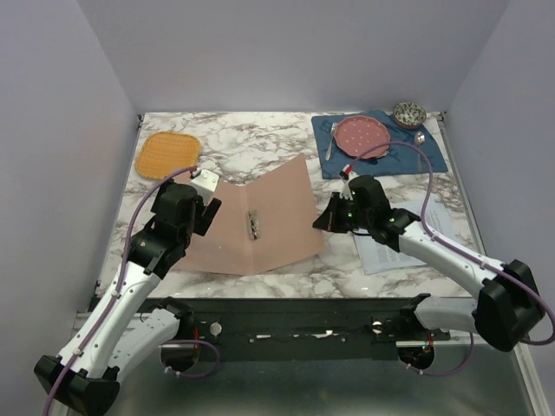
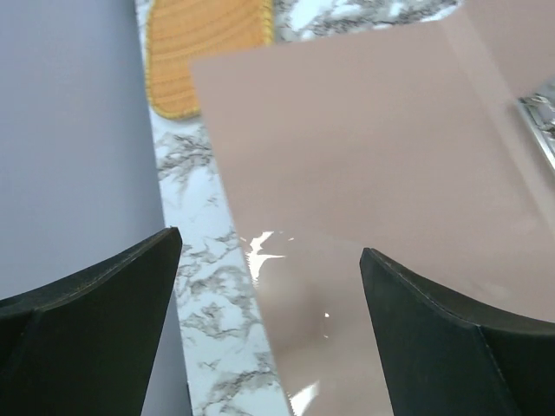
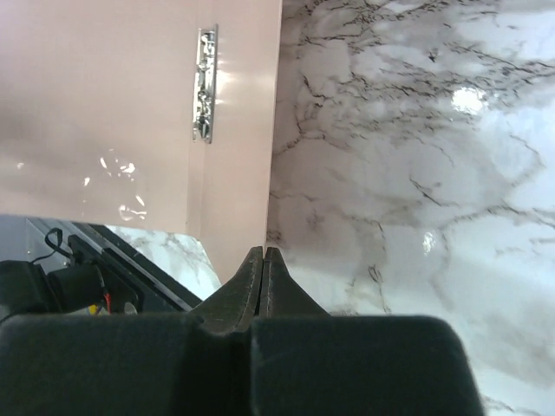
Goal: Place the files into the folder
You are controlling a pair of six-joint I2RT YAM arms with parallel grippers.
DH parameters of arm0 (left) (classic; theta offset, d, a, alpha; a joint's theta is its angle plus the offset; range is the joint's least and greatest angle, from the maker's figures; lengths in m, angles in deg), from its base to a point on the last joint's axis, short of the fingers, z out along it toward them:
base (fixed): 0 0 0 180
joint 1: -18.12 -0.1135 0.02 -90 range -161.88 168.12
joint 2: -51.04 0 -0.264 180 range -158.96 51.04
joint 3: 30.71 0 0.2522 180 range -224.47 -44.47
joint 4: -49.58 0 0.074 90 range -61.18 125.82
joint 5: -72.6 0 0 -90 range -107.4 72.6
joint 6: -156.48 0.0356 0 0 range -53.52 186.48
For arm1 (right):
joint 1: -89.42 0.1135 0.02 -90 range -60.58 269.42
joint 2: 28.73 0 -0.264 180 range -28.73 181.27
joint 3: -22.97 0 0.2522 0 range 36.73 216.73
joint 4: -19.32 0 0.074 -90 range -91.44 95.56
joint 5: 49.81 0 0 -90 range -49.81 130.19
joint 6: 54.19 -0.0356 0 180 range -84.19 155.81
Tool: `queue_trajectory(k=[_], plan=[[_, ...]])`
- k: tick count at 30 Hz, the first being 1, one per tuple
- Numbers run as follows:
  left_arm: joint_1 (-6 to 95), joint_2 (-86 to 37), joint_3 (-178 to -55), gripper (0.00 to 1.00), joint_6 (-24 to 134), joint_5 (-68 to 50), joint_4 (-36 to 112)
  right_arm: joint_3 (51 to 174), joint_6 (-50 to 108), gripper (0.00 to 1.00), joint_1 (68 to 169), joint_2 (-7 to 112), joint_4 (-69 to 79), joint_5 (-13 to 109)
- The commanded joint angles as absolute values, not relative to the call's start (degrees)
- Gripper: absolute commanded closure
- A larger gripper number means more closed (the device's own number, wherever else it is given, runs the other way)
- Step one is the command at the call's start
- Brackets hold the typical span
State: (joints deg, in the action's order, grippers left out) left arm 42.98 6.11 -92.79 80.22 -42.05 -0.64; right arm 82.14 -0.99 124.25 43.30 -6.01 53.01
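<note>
The pinkish-brown folder (image 1: 277,217) lies open on the marble table, with its metal clip (image 1: 252,224) at the spine. Its right cover tilts up. My right gripper (image 1: 319,224) is shut on the right cover's outer edge; in the right wrist view the jaws (image 3: 264,251) meet on the edge of the folder (image 3: 104,104). My left gripper (image 1: 206,217) is open and empty over the left cover's outer edge; the left wrist view (image 2: 269,243) shows the folder (image 2: 364,147) below it. The white printed files (image 1: 375,250) lie flat to the right, partly under my right arm.
An orange woven mat (image 1: 167,153) lies at the back left. A blue placemat (image 1: 434,158) at the back right holds a pink plate (image 1: 362,134), a fork (image 1: 331,139) and a spoon (image 1: 414,139). A small bowl (image 1: 408,113) stands behind it. Walls enclose three sides.
</note>
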Motion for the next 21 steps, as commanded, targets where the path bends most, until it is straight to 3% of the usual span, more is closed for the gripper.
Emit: queue_trajectory(k=[1,12,15,17,19,21], plan=[[41.1,7.1,-91.1,0.01,86.4,-48.9,6.9,79.2,0.5,0.99,124.6,36.3,-12.4,48.4],[40.4,-2.5,-96.9,0.01,81.4,-34.1,2.3,68.8,-5.1,0.97,124.6,39.0,-9.1,46.3],[40.4,-5.3,-98.3,0.01,81.9,-30.9,2.4,68.5,-5.3,0.66,124.6,38.5,-10.2,45.1],[40.4,-6.8,-98.9,0.01,82.5,-29.5,3.2,69.1,-5.3,0.40,124.6,37.3,-11.5,44.1],[40.4,-9.2,-100.0,0.01,82.6,-28.9,4.3,70.5,-4.7,0.24,124.6,35.1,-14.3,41.3],[40.4,-11.6,-101.2,0.01,82.6,-28.3,4.7,74.2,-3.1,0.19,124.6,34.4,-17.3,36.6]])
